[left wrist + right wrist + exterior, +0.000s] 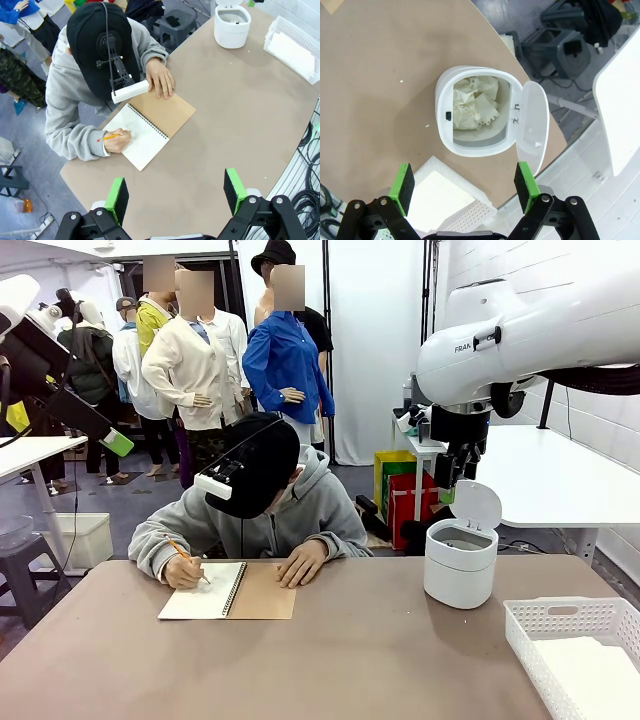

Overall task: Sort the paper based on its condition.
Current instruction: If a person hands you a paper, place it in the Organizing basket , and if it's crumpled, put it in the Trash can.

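Crumpled white paper wads (475,107) lie inside a small white bin (445,95) whose lid (532,125) stands flipped open. My right gripper (465,186) hangs open straight above that bin with nothing between its green pads. In the front view the right gripper (452,485) sits just over the bin (460,565) at the table's far right. A smooth white sheet of paper (292,50) lies flat in a white slatted basket (300,30). My left gripper (176,195) is open and empty, held high above the table's left side, and appears at the upper left (110,438).
A person (270,500) leans over the far edge, writing with a pencil (112,136) in a spiral notebook (228,591) with a brown cover. The basket (560,615) stands at the near right corner. Bare brown tabletop (350,660) spreads across the middle.
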`<state>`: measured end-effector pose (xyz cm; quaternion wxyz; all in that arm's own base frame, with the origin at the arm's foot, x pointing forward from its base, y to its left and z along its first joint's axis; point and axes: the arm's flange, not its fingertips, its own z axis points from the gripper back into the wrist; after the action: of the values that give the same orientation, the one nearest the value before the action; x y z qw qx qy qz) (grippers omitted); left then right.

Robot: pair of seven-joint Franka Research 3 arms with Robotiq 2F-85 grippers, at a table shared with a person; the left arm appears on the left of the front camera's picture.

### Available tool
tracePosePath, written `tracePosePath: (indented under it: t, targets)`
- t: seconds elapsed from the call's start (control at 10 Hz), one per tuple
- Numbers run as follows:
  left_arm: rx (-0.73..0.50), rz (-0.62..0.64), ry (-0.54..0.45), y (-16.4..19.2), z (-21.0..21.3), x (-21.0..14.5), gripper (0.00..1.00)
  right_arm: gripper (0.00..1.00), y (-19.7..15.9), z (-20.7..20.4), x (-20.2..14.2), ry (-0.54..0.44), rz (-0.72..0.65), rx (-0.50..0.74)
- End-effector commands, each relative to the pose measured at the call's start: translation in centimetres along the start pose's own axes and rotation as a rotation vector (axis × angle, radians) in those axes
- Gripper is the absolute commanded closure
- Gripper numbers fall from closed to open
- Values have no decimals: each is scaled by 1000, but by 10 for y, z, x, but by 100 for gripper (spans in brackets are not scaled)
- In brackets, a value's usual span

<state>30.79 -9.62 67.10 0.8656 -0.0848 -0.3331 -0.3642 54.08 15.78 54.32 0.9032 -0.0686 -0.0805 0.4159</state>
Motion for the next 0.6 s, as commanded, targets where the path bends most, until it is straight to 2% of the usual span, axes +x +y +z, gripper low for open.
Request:
tracePosePath:
  t: [0.0,0.5]
  targets:
    - [-7,2,-4,1,1,-1,0,0,-2,-1,0,11,0,-5]
    - [-7,2,-4,1,1,-1,0,0,-2,-1,0,11,0,-5]
